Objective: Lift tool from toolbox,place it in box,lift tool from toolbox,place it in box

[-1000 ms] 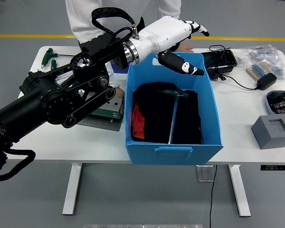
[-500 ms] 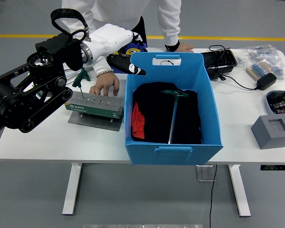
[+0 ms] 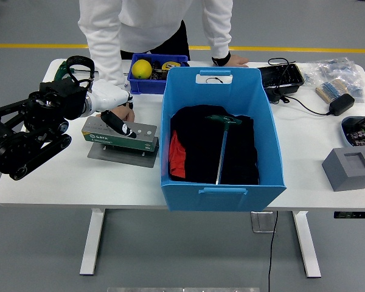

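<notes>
My left hand [image 3: 112, 109] has returned from the blue box [image 3: 222, 182] to the toolbox [image 3: 118, 132], fingers spread, empty; second pickup begins.

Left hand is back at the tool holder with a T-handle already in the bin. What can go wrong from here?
1. A person's hand rests right behind the tool holder, touching or nearly touching the left hand; a grasp there may pinch or bump it.
2. The holder sits on a loose-looking plate; pulling a tool could drag or tip it.
3. The blue bin overhangs the table's near edge; a knock might shift it.
</notes>
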Robot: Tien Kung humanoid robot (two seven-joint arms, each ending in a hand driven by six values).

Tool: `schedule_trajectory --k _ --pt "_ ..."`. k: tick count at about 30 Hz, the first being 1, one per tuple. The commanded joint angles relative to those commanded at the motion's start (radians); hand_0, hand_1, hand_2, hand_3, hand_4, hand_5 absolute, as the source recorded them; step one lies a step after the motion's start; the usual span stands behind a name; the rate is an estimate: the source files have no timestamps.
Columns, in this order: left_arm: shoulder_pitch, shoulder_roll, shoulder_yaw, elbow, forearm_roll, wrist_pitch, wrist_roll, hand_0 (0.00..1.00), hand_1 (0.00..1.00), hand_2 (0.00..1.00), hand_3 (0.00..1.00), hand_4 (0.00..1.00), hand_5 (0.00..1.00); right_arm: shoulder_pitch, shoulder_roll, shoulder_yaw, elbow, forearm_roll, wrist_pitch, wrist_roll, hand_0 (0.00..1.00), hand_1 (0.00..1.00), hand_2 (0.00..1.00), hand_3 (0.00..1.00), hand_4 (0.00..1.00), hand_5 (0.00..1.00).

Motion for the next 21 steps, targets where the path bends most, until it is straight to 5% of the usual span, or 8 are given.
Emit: schedule_trajectory --k 11,12,17,18,21 --pt "-0.03 0.006 0.046 0.014 0.07 -0.013 -0.038 0.834 0.801 0.825 0.728 0.998 0.812 0.002 -0.002 -0.001 -0.001 -0.001 0.003 -0.001 0.673 0.663 0.729 0.565 0.789 0.671" --pt "-0.033 0.007 0.047 0.017 0.074 -0.015 -0.039 0.84 0.782 0.751 0.656 0.998 0.822 0.002 -0.002 -0.003 -0.001 0.001 0.003 0.0 0.673 0.663 0.729 0.564 0.789 0.672" --pt "-0.044 0.01 0.05 0.029 0.08 -0.029 -0.04 0.84 0.782 0.751 0.656 0.998 0.822 0.004 -0.003 -0.007 -0.001 0.008 0.003 0.001 0.673 0.663 0.729 0.564 0.789 0.672" --pt "-0.045 0.011 0.049 0.029 0.081 -0.032 -0.04 0.851 0.73 0.635 0.594 0.998 0.821 0.004 -0.003 -0.008 -0.001 0.009 0.003 0.002 0.674 0.663 0.729 0.565 0.789 0.671" --pt "-0.05 0.013 0.051 0.026 0.078 -0.041 -0.042 0.851 0.73 0.635 0.594 0.998 0.821 0.004 -0.003 -0.01 -0.001 0.012 0.003 0.002 0.674 0.663 0.729 0.565 0.789 0.671"
